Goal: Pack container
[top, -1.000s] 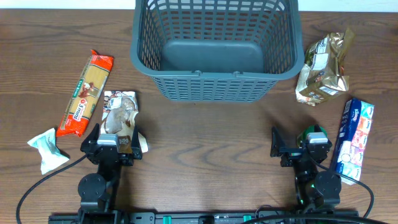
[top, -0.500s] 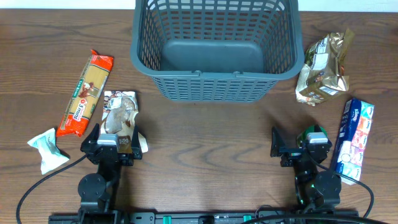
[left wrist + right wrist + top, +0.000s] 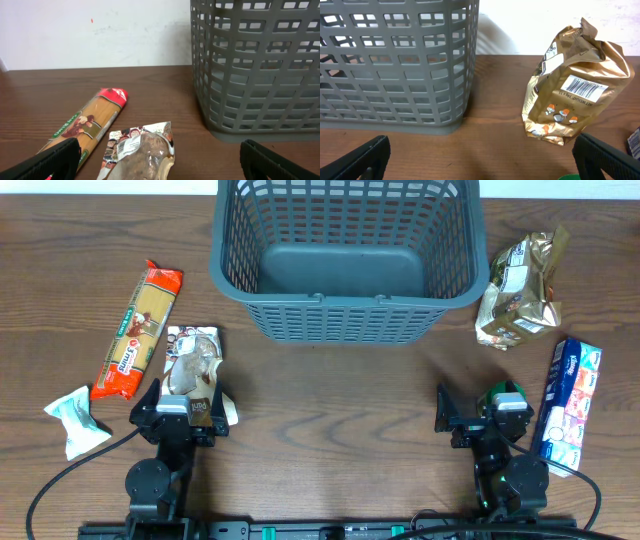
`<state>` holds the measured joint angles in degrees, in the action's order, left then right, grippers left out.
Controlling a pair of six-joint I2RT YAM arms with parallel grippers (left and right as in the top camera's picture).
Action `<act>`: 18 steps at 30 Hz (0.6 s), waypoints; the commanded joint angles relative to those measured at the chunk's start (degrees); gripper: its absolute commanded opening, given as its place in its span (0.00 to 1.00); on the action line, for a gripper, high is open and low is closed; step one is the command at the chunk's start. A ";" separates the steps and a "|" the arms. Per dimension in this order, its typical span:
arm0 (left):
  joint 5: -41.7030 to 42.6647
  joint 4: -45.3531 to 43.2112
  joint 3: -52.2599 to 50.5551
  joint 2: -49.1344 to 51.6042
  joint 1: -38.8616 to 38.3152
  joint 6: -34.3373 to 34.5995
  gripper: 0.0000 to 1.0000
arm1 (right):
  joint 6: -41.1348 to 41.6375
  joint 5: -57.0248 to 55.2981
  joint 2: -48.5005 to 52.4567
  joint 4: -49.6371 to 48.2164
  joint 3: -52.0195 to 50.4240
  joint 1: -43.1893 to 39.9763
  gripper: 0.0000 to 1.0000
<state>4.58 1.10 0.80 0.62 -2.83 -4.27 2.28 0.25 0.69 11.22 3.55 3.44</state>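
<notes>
Grey-blue plastic up top in the overhead view: the container (image 3: 345, 322) sits at the upper centre of the wooden table (image 3: 330, 410), slotted walls all round and nothing inside it. Left of it, an orange spaghetti packet (image 3: 138, 330) lies at a slant, and a brown-and-white snack packet (image 3: 192, 360) lies just beside its lower end. A crumpled pale wrapper (image 3: 75, 418) is at the far left. The left gripper (image 3: 188, 402) is at lower left with its jaws spread wide, right at the near end of that snack packet. The right gripper (image 3: 482, 412) is at lower right, also wide apart and holding nothing. A gold bag (image 3: 520, 290) sits at upper right, with a blue-and-white packet (image 3: 570, 405) below it.

Over to the left wrist view. The dark fingers (image 3: 55, 160) sit in the two bottom corners, far apart. The snack packet lies between them at bottom centre, the spaghetti packet runs up to its left, and the container wall fills the upper right.

Now the right wrist view. The fingers (image 3: 355, 160) are again in the bottom corners, with the edge of a green object showing between them, by the right one. The container fills the upper left, and the gold bag stands upright at the right, well apart from it.
</notes>
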 commanded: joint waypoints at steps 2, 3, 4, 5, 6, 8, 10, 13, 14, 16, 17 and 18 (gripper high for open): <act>2.10 2.49 -0.57 -0.39 -0.20 0.52 0.98 | -0.66 0.17 -0.37 -0.11 -0.28 -0.48 0.99; 2.12 2.49 -0.57 -0.39 -0.20 0.52 0.99 | -0.66 0.17 -0.37 -0.11 -0.28 -0.48 0.99; 2.10 2.49 -0.57 -0.39 -0.20 0.52 0.98 | -0.66 0.20 -0.37 -0.17 -0.28 -0.48 0.99; 2.12 2.49 -0.57 -0.39 -0.20 0.52 0.98 | -0.66 0.20 -0.37 -0.28 -0.28 -0.48 0.99; 2.12 2.49 -0.57 -0.39 -0.20 0.52 0.98 | -0.63 0.22 -0.37 -0.26 -0.28 -0.48 0.99; 2.10 2.49 -0.57 -0.39 -0.20 0.52 0.98 | -0.66 0.22 -0.37 -0.20 -0.28 -0.48 0.99; 2.10 2.49 -0.57 -0.39 -0.20 0.50 0.98 | -0.55 0.44 -0.37 -0.20 -0.28 -0.46 0.99; 2.10 2.38 -0.57 -0.39 -0.20 0.50 0.99 | 1.60 0.87 -0.37 -0.20 -0.28 -0.46 0.99; 2.08 2.27 -0.57 -0.39 -0.17 0.46 0.98 | 3.19 0.85 -0.37 -0.31 -0.28 -0.48 0.99; 2.21 2.29 -0.57 -0.39 -0.20 1.07 0.98 | 4.74 0.46 -0.31 -0.22 -0.28 -0.48 0.99; 2.32 2.29 -0.44 -0.39 -0.20 2.80 0.98 | 6.12 0.48 -0.31 -0.22 -0.28 -0.48 0.99; 2.29 2.69 0.02 -0.39 -0.17 4.59 0.98 | 8.00 0.70 -0.31 -0.31 -0.26 -0.48 0.99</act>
<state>4.60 1.15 0.82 0.62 -2.83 -3.40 5.28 0.47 0.69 11.14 3.55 3.44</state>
